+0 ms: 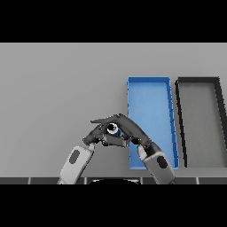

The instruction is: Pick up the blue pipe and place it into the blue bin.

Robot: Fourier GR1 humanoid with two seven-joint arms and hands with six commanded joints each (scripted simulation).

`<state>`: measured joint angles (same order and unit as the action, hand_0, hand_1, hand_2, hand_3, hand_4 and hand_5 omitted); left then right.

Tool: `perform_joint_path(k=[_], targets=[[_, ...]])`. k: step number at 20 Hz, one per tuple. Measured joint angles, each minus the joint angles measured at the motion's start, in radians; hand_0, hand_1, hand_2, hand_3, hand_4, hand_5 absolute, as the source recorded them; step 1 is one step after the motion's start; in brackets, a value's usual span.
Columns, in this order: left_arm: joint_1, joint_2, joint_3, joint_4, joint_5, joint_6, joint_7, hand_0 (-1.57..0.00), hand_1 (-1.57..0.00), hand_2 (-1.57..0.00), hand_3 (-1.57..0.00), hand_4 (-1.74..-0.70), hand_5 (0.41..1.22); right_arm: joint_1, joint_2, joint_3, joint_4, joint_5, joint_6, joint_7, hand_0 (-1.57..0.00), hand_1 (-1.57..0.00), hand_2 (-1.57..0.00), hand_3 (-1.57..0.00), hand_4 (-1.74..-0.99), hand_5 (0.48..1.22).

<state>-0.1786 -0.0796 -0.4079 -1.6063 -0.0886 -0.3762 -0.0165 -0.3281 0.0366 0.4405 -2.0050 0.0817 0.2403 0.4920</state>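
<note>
A: Where's the blue pipe (112, 129)?

B: Low in the middle of the view, above the grey table (57, 97), just left of the blue bin (150, 82). Only a small part shows: a round pale end with a dark centre and a sliver of blue beneath. The rest is hidden by the two hands.

A: Which hand has it?

B: The right hand (128, 129) comes in from the lower right and reaches leftward; its dark fingers are curled round the pipe from above and from the right. The left hand (95, 135) comes up from the lower left and sits right against it, its fingers bent in below and beside the pipe. I cannot tell whether the left hand's fingers actually clasp the pipe or only rest next to it.

A: What's around it?

B: The blue bin is a long, shallow tray running away from the robot, its near edge partly covered by the right forearm. Just beside it on the right, a slim strip of table between them, lies a dark bin (199, 80) of the same shape with a grey floor. Both look bare inside.

A: Anything between pipe and bin?

B: Only the right hand itself and the bin's left wall.
</note>
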Motion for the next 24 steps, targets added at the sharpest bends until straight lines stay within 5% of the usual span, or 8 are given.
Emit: perform_joint_path(k=[3,4,5,8,11,16,22,24], targets=[[0.005,0.01,0.004,-0.017,-0.022,0.016,-0.009,-1.57,-1.57,-1.57,-1.45,-1.72,1.221,-0.001,0.003,0.001,-0.007,0.017,-0.026,0.001,-1.55,-1.55,-1.55,-1.54,-1.731,1.19],[0.001,0.01,-0.001,-0.013,-0.055,0.044,-0.029,-1.46,-1.34,-1.29,-1.17,-1.6,1.221,-0.003,0.005,0.002,-0.005,0.026,-0.032,-0.001,-1.56,-1.56,-1.56,-1.54,-1.733,1.196],[0.012,0.021,-0.004,-0.017,-0.081,0.049,-0.047,-1.17,-1.07,-1.03,-0.93,-1.47,1.221,-0.002,0.003,0.006,-0.004,0.03,-0.035,0.002,-1.56,-1.56,-1.56,-1.55,-1.734,1.201],[-0.006,0.046,0.008,-0.007,-0.079,-0.04,-0.036,-0.6,-0.55,-0.53,-0.48,-1.21,1.221,-0.018,0.024,0.02,0.009,0.053,-0.057,0.042,-1.56,-1.56,-1.56,-1.56,-1.738,1.211],[-0.006,0.04,0.014,-0.005,-0.112,-0.061,-0.009,-0.31,-0.28,-0.27,-0.24,-1.05,0.938,-0.019,0.022,0.03,0.004,0.069,-0.071,0.055,-1.57,-1.57,-1.57,-1.56,-1.739,1.216],[0.009,0.026,0.028,-0.013,-0.091,-0.051,0.089,-0.1,-0.09,-0.09,-0.08,-0.97,0.603,-0.012,0.009,0.038,0.001,0.072,-0.093,0.017,-1.57,-1.57,-1.57,-1.57,-1.74,1.219],[0.012,0.037,0.032,0.007,-0.119,-0.034,0.1,-0.03,-0.02,-0.02,-0.02,-0.92,0.482,-0.004,0.047,0.005,-0.012,-0.013,-0.099,0.008,-1.57,-1.57,-1.57,-1.57,-1.741,1.221],[0.012,0.032,0.027,0.004,-0.12,-0.031,0.1,-0.02,-0.01,-0.01,-0.01,-0.91,0.47,-0.045,0.071,-0.03,-0.035,-0.051,-0.112,0.079,-1.57,-1.57,-1.57,-1.57,-1.741,1.221]])
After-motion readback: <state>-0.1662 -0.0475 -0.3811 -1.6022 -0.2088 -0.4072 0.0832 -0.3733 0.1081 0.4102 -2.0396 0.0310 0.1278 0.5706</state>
